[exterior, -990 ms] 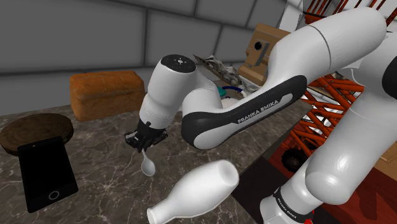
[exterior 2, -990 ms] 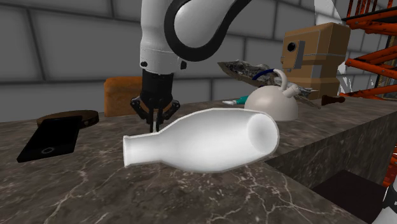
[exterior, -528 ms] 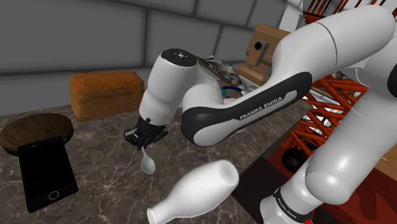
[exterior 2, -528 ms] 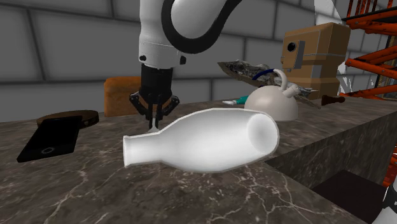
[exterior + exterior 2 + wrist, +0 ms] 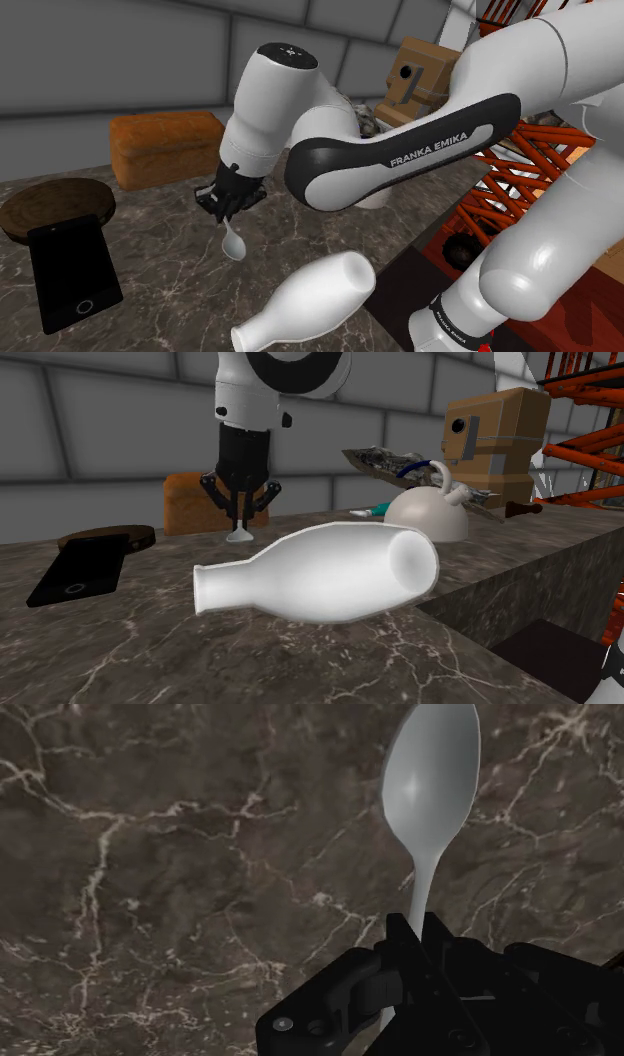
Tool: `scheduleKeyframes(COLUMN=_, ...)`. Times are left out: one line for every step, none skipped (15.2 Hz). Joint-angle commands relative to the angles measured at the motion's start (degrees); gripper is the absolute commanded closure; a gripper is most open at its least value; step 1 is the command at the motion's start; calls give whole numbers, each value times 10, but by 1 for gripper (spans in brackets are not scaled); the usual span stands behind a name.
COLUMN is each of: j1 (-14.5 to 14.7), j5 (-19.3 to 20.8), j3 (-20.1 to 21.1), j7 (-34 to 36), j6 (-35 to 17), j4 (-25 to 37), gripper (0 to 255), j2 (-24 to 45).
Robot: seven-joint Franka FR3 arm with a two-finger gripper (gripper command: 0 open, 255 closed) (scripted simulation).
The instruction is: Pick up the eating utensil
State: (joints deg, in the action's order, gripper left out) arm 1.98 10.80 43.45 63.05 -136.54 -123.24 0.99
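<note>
a: above the marbled worktop point(image 5: 150, 262), where's the spoon point(image 5: 432, 784)?
b: hanging bowl down, clear of it, its handle pinched tight in the closed end effector point(image 5: 415, 939). a white bottle point(image 5: 310, 298) lies on its side nearby.

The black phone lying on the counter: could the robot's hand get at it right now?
Probably not to grab it: the gripper is shut on the spoon, held above the counter. The way across to the phone looks free, though; nothing stands between them.
</note>
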Motion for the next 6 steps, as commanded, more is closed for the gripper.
scheduleKeyframes(j1=-1, j5=-13, j3=0, j7=-11, j6=14, j4=8, gripper=255, j2=-10)
scheduleKeyframes(j1=-1, j5=-19, j3=0, j7=-15, j6=21, j4=12, gripper=255, j2=-15)
scheduleKeyframes(j1=-1, j5=-24, j3=-1, j7=-20, j6=28, j4=16, gripper=255, j2=-19)
scheduleKeyframes(j1=-1, j5=-29, j3=-1, j7=-24, j6=35, j4=20, gripper=255, j2=-23)
scheduleKeyframes(j1=-1, j5=-29, j3=-1, j7=-24, j6=36, j4=21, gripper=255, j2=-24)
scheduleKeyframes(j1=-1, j5=-30, j3=-1, j7=-24, j6=36, j4=21, gripper=255, j2=-24)
